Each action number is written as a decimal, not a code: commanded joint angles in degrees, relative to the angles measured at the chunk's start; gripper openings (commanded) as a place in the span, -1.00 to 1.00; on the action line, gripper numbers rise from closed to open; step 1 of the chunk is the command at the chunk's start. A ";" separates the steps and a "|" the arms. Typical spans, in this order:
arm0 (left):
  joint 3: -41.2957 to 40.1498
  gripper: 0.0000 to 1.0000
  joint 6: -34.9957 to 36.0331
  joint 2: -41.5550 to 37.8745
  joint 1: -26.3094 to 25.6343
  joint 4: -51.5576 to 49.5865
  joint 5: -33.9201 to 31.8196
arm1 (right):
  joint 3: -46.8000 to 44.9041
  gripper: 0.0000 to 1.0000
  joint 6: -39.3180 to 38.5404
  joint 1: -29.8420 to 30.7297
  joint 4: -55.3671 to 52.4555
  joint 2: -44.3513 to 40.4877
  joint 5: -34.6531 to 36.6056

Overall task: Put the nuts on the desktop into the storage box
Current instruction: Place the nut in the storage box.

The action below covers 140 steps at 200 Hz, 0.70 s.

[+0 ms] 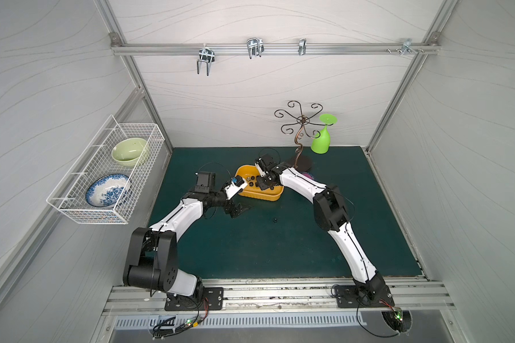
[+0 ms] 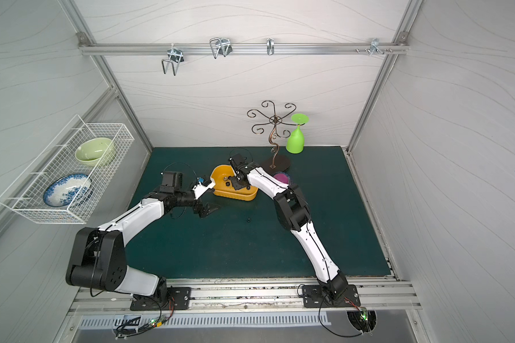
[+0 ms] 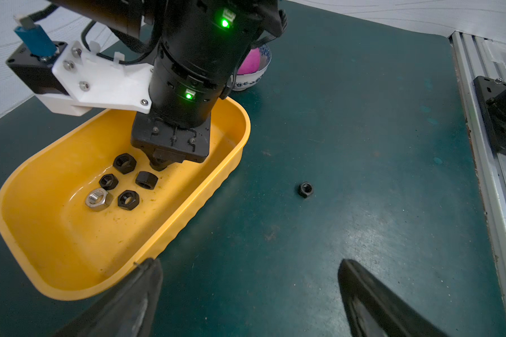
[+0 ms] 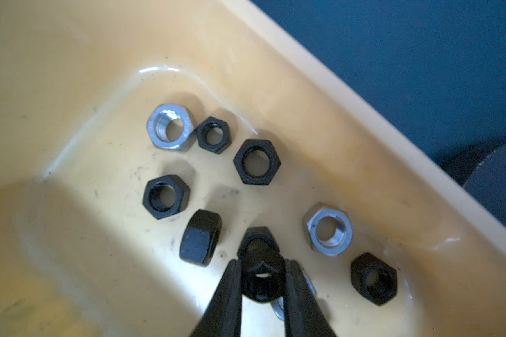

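Nuts (image 4: 200, 237) lie in storage box (image 3: 56, 248), one on desktop (image 3: 362, 146).

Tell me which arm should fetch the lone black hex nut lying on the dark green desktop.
Left. The left pincer stands open and empty, facing that small black hex nut. The right pincer is down in the shallow yellow-orange plastic storage box, shut on another black nut.

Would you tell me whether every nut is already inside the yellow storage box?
No, one black nut lies on the bare desktop, well apart from the storage box.
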 commanded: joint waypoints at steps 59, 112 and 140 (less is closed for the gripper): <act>1.86 0.97 0.67 1.38 0.24 -0.33 0.19 | 9.55 -0.69 1.65 -1.90 -6.53 7.18 -4.66; 2.16 0.97 0.94 1.82 0.32 -0.69 -0.05 | 5.15 -0.68 -0.47 -1.90 -6.20 4.35 -4.07; 2.19 0.97 1.00 1.99 0.29 -0.84 0.04 | 3.88 -0.67 -3.11 -1.52 -5.86 2.43 -4.09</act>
